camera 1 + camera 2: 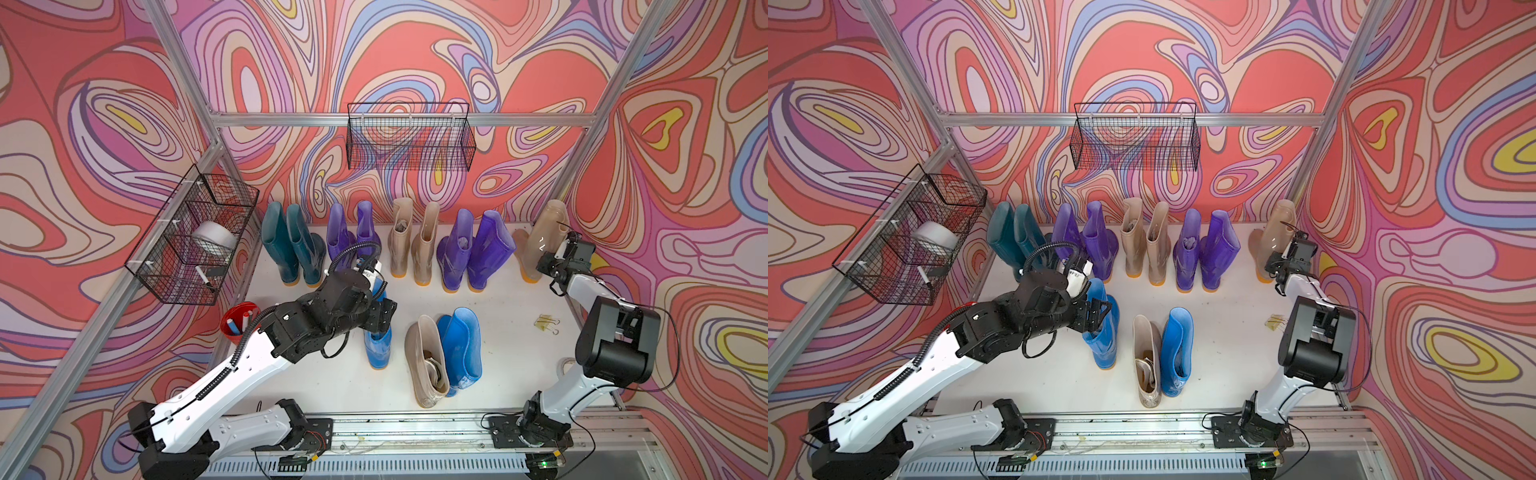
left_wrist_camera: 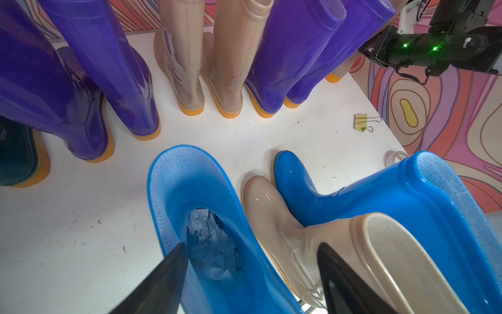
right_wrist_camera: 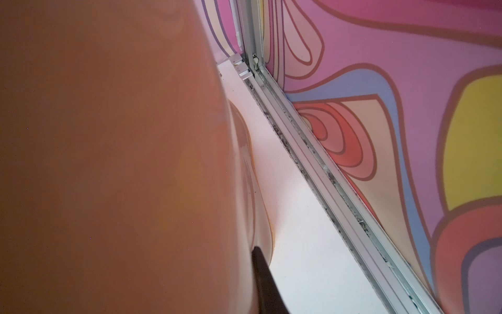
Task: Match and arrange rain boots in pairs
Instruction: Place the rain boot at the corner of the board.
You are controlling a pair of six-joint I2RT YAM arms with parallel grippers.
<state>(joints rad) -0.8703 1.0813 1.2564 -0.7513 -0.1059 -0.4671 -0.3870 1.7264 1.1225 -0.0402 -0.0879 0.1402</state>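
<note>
Along the back wall the rain boots stand in pairs: dark teal (image 1: 286,249), purple (image 1: 353,232), beige (image 1: 415,245), purple (image 1: 473,253). At the far right a single beige boot (image 1: 546,230) stands upright with my right gripper (image 1: 547,261) opening on its shaft wall. One finger (image 3: 264,277) shows outside the wall; the other is hidden. In front, my left gripper (image 2: 252,246) hangs open over the top of an upright blue boot (image 2: 190,190) stuffed with paper. To its right a beige boot (image 1: 428,361) and a second blue boot (image 1: 461,349) stand side by side.
A red cup (image 1: 237,322) with markers sits at the left table edge. Binder clips (image 1: 547,323) lie near the right edge. A wire basket (image 1: 195,237) holding a tape roll hangs on the left wall, and another basket (image 1: 409,137) on the back wall.
</note>
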